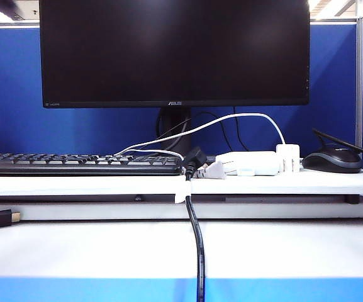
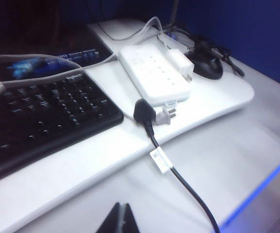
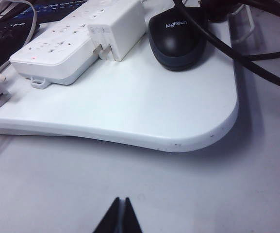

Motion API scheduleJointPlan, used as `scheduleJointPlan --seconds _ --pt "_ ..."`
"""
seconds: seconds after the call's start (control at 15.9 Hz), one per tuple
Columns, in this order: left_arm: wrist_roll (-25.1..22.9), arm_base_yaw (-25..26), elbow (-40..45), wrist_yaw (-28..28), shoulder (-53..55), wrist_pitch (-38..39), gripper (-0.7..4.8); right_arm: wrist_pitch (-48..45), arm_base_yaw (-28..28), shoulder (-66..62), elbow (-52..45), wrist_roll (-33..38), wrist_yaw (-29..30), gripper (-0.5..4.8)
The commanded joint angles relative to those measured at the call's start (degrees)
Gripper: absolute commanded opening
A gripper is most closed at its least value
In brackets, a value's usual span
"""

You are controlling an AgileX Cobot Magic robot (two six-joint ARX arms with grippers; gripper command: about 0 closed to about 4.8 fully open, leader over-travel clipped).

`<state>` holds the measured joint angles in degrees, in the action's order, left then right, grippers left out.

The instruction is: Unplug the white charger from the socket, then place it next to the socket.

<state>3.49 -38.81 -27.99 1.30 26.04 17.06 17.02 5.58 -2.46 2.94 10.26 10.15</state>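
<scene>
White charger [image 3: 118, 31] lies beside the socket [image 3: 67, 46], prongs free, upper left of the clenched right pincer [image 3: 120, 218]; left pincer [image 2: 120, 221] looks clenched too.

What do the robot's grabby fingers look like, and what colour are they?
Only the fingertips show. The left gripper is a dark, nearly black pair of pointed tips at the edge of the left wrist view. The right gripper looks alike: two slim black tips pressed together into a narrow wedge. No cables, markings or arm bodies show; the exterior view shows neither arm.
</scene>
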Motion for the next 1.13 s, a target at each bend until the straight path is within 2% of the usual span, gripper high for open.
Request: scheduleJointPlan --seconds 0.06,0.31,0.44,0.75,0.82,0.94,1.13 --pt "0.66 0.07 8.74 -0.20 0.02 -10.32 -0.05 -0.55 -0.02 0.02 -0.20 0.22 0.00 -0.08" --pt "4.13 1.27 18.23 -3.08 -2.97 -16.55 -0.05 -0.57 -0.04 0.04 -0.20 0.22 0.02 -0.08" --pt "5.01 5.03 21.53 -3.13 -6.54 -16.79 -0.05 -0.55 -0.04 0.04 -0.20 0.22 0.00 -0.08" --pt "4.94 19.19 26.88 -1.33 -18.47 -15.43 -0.05 -0.57 -0.04 0.04 -0.20 0.24 0.00 -0.08" --pt "4.81 21.75 27.58 -1.27 -20.15 -14.08 -0.05 -0.55 -0.04 0.04 -0.20 0.22 0.00 -0.08" --pt "0.85 25.29 27.58 -1.33 -22.62 -9.16 -0.05 -0.57 -0.04 0.04 -0.20 0.22 0.00 -0.08" --pt "-0.81 27.19 27.58 -1.40 -25.24 -6.67 -0.05 -0.57 -0.04 0.07 -0.20 0.22 0.02 -0.08"
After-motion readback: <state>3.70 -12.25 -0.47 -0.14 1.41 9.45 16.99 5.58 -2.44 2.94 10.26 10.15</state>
